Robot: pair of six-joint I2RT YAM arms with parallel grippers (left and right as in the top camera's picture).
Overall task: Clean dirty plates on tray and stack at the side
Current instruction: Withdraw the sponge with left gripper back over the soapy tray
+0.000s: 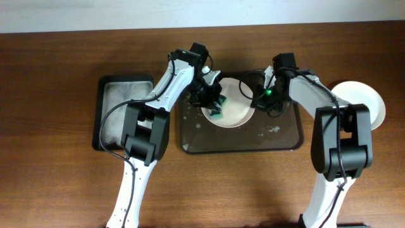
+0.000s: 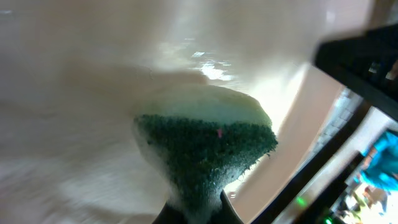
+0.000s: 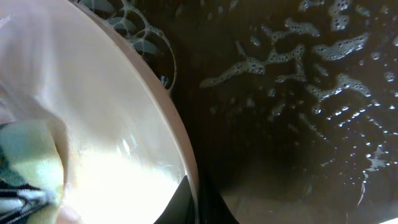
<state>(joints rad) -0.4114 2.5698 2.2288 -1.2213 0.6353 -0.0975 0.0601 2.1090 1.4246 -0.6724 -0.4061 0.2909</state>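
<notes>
Progress check: you are mid-scrub on the only plate [image 1: 237, 113] lying in the tray [image 1: 253, 144]; no other plate shows in it. Your left gripper [image 1: 215, 105] is clamped on a green-and-yellow sponge [image 2: 208, 146], which is pressed onto the plate's white inside near its left edge. Your right gripper [image 3: 194, 204] is closed narrow on the plate's right rim, one finger on each side, steadying it. Can't tell whether the plate lies flat or is tipped up a little. Suds [image 3: 280, 56] are spread over the tray floor just beside the plate. Off to the right, well apart from the tray, a side plate [image 1: 362, 101] sits on the table [image 1: 63, 177], white and clean-looking. Whether that is one plate or two stacked, you can't tell from above. A small black tray [image 1: 123, 114] with a grey pad sits just beside the big tray on the left. My read is that the task is well along and this is likely the last plate to wash. No smears show on it, but glare and blur hide most of the surface. What's left is to finish the wipe, then carry the plate over and set it on the side plate.
</notes>
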